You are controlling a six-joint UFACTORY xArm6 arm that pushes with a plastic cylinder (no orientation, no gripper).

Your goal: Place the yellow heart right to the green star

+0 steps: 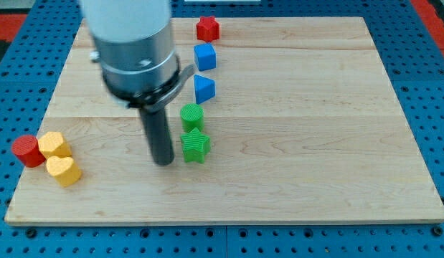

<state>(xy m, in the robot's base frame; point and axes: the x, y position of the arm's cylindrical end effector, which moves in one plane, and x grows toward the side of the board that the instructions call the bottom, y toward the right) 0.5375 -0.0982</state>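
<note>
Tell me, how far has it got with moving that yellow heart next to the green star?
Nothing looks done yet. The yellow heart sits near the board's left edge, beside another yellow block and a red cylinder, far from the green star. In hand: my tip stands just left of the star, nowhere near the heart. Left: reach the heart and push it across to the star's right side.
</note>
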